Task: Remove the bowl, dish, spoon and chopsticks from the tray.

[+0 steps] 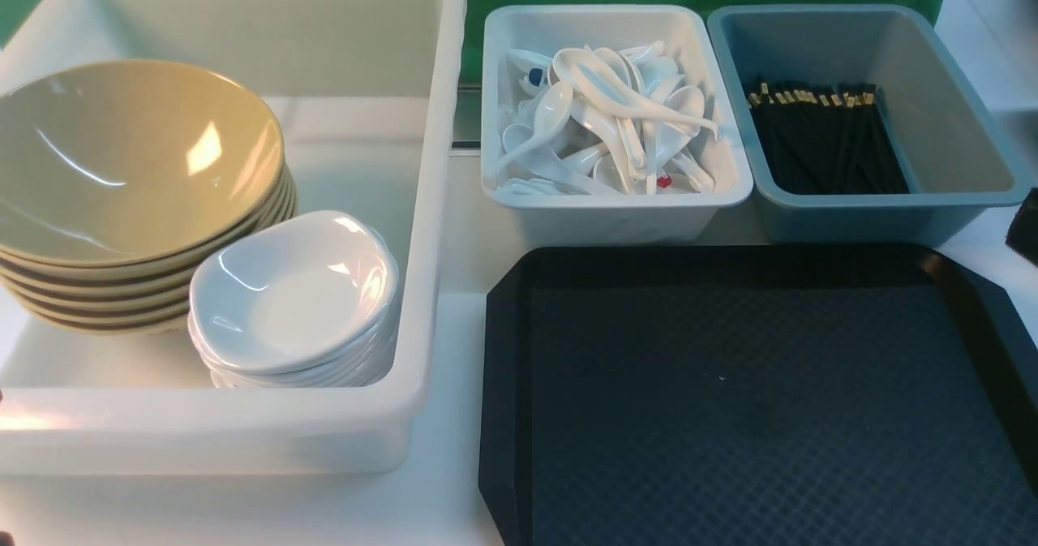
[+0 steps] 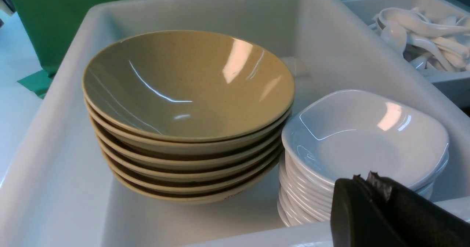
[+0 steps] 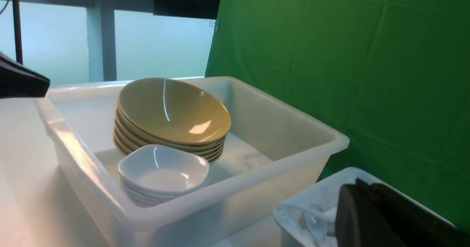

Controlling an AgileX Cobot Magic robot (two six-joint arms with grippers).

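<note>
Tray (image 1: 762,400) sits on the white counter (image 1: 454,367) at front right, black, diamond-textured, nothing on it. Behind it stand 2 small tubs side by side. The pale white tub (image 1: 616,205) is heaped with white soup spoons (image 1: 608,124), handles crossing every way; which one is the task's spoon I cannot tell. The grey-blue tub (image 1: 965,197) to its right holds a flat bundle of black chopsticks (image 1: 827,144), gold bands all at the far end, bunched toward the tub's left side.

Left of the tray is the big white bin (image 1: 430,205). Inside it, 2 stacks: tan bowls (image 1: 130,156) nested at the far left, top bowl tilted a bit toward the tray side, and a stack of small white rounded-square dishes (image 1: 296,294) just beside them, nearer the front wall, top dish also slightly tilted. The 2 stacks look to be touching or nearly so. So bowl and dish kinds are in the bin, spoons and chopsticks in their tubs.

My left jaws (image 2: 371,179) are pressed together, empty, hanging out in front of the bin near its front left corner. My right jaws (image 3: 358,188) show only as a dark blurred shape over the spoon tub; they are not quite shut, and whether they pinch anything I cannot tell.
</note>
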